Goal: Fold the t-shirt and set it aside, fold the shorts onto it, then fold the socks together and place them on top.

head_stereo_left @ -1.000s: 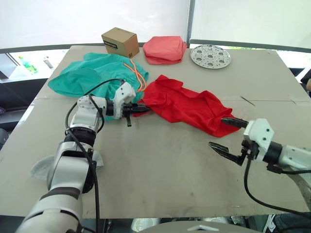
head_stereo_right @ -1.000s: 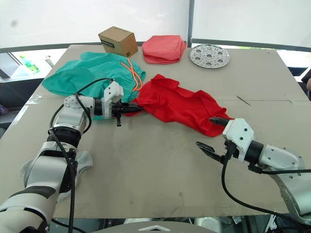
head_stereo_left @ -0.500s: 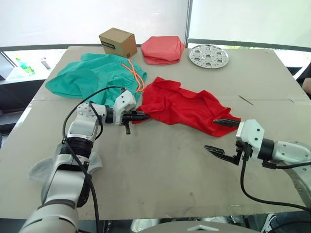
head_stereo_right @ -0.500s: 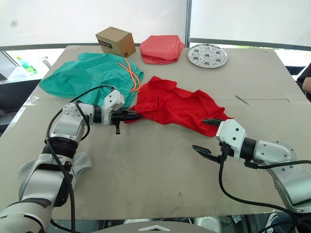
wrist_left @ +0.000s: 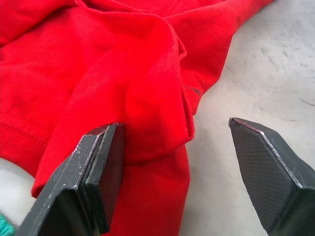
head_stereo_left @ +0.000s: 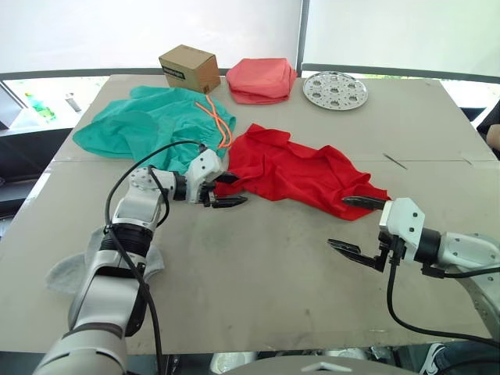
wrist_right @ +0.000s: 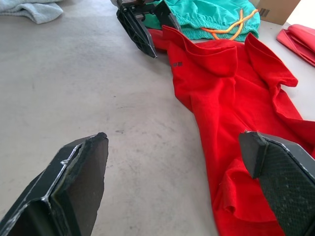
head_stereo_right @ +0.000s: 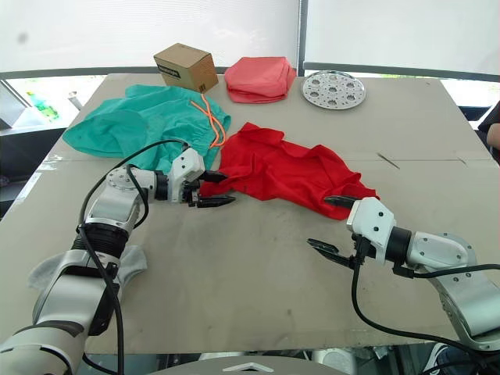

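Between the left gripper's (head_stereo_left: 225, 190) wide-spread fingers lies the t-shirt (head_stereo_left: 301, 170) hem; right gripper (head_stereo_left: 358, 227) gapes alongside. Recommend pinching a single fabric layer squarely.

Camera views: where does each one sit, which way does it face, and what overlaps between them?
Left and right eye views: on the head, looking forward and down over the grey table; both arms show, left gripper and right gripper open.
Left wrist view: on the left wrist, looking along its fingers at the bright red thin-fabric t-shirt.
Right wrist view: on the right wrist, looking across the table past its fingers at the t-shirt, the teal-green shorts with orange drawstring and the left gripper.
Shared: all views show the t-shirt.
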`<action>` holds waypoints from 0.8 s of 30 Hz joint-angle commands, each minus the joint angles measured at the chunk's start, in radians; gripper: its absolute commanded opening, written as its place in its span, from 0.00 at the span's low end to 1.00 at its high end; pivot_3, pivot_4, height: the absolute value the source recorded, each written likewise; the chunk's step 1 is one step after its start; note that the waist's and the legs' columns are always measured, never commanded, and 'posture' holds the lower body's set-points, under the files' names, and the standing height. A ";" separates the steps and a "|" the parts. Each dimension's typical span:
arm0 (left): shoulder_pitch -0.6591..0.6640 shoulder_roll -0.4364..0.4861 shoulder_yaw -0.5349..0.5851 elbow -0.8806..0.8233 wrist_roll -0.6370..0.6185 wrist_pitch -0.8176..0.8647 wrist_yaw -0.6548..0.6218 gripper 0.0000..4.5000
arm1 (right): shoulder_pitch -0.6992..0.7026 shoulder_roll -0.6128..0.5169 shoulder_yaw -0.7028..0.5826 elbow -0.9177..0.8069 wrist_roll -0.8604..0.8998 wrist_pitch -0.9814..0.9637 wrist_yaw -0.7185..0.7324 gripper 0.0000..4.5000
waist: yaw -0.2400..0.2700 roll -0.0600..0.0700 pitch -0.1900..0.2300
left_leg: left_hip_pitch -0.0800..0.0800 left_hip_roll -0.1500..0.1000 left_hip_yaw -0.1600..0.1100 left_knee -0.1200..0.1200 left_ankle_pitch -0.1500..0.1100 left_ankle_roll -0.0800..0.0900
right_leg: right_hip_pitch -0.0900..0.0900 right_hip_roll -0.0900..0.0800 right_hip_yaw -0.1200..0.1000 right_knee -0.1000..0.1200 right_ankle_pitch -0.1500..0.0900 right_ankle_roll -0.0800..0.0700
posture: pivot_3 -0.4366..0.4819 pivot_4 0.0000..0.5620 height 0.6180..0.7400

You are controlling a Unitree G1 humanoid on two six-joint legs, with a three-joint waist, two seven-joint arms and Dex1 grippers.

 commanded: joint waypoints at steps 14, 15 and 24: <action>-0.024 -0.002 0.059 0.002 -0.065 0.069 0.003 0.35 | -0.010 0.002 -0.017 -0.035 -0.001 -0.015 -0.009 1.00 | 0.000 0.000 0.000 | 0.000 0.000 0.000 0.000 0.000 0.000 | 0.000 0.000 0.000 0.000 0.000 0.000 | 0.48 0.27 1.00; -0.022 -0.001 0.061 0.001 -0.069 0.072 -0.002 0.27 | -0.009 0.002 -0.017 -0.036 -0.001 -0.014 -0.009 1.00 | 0.000 0.000 0.000 | 0.000 0.000 0.000 0.000 0.000 0.000 | 0.000 0.000 0.000 0.000 0.000 0.000 | 0.48 0.27 1.00; -0.027 0.008 0.096 -0.010 -0.144 0.189 -0.060 0.08 | -0.018 0.001 -0.009 -0.029 -0.013 -0.013 -0.006 1.00 | -0.001 0.000 0.000 | 0.000 0.000 0.000 0.000 0.000 0.000 | 0.000 0.000 0.000 0.000 0.000 0.000 | 0.48 0.27 1.00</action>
